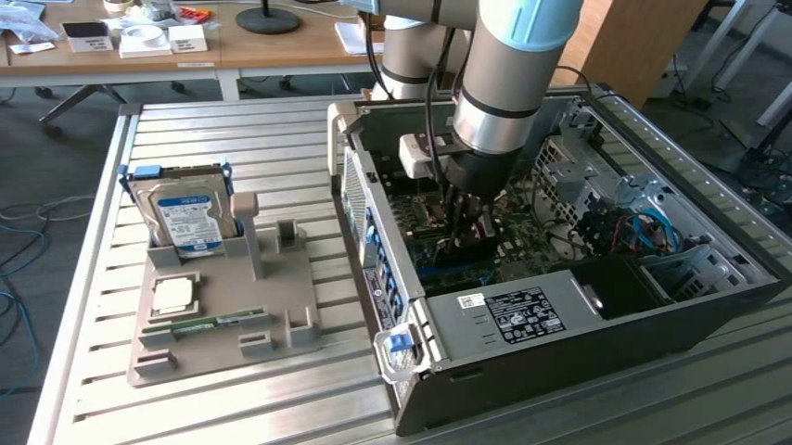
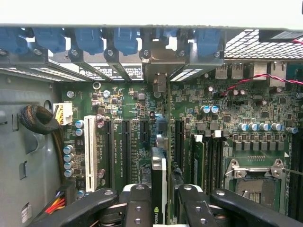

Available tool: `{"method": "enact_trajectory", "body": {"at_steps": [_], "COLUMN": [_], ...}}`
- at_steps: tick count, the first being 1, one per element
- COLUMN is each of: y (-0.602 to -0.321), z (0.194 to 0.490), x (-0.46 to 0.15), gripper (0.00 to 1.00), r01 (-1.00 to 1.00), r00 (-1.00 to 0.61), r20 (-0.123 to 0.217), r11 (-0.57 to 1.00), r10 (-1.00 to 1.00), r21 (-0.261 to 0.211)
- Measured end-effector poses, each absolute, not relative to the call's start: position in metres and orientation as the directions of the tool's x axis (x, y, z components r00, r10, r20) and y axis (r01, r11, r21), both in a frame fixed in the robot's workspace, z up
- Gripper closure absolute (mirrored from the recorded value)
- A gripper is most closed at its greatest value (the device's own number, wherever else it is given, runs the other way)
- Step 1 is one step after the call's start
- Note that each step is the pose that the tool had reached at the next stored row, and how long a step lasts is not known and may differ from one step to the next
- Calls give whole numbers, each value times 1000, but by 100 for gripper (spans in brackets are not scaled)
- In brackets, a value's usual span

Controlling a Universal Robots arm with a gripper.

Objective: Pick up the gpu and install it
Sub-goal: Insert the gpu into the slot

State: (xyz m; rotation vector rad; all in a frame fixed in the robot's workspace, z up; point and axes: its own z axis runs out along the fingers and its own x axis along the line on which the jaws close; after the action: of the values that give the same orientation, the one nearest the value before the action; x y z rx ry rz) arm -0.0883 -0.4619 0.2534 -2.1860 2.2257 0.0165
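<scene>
Tool (image 2: pixel 160 201) clamps gpu (image 2: pixel 159 182) edge-on, lower centre of frame, over motherboard (image 2: pixel 118 113) slots, bracket end toward rear openings for seating.

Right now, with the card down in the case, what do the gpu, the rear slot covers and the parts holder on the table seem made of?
gpu: seen edge-on between the gripper fingers, a thin green circuit board with a black, likely plastic, face.
Slot covers: bare grey sheet metal, perforated, dull sheen; blue clips above look plastic.
Parts holder: matte grey-beige, uniform and blocky, probably plastic, possibly printed.
</scene>
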Motion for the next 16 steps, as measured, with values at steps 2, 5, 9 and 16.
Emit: {"method": "enact_trajectory", "body": {"at_steps": [2, 5, 9, 16], "y": [-462, -462, -462, -462], "z": [253, 253, 253, 252], "x": [-88, -89, -89, -90], "gripper": [74, 74, 74, 74], "r01": [-1000, -1000, -1000, -1000], "r00": [-18, -18, -18, -18], "r20": [-23, -23, -23, -23], "r11": [18, 18, 18, 18], "r10": [-1000, -1000, -1000, -1000], "r21": [-8, -8, -8, -8]}}
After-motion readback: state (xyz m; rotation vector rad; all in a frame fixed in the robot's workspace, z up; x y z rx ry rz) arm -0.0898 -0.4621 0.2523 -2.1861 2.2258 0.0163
